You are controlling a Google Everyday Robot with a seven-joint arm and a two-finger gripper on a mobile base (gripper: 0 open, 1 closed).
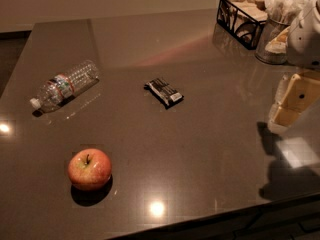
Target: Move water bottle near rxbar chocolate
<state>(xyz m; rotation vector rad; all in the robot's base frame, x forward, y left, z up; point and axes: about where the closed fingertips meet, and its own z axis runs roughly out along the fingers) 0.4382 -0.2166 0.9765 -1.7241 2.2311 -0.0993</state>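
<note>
While my gripper hangs at the right edge of the frame, over the glossy dark brown countertop, I honestly can't tell if it's open or closed. It's well away from both task items, though. The small clear ribbed plastic water bottle lies on its side at the left, white cap pointing lower left. The flat black-wrapped rxbar chocolate sits mid-frame, well apart from the bottle. A red-yellow apple sits lower left, and a black wire basket upper right.
</note>
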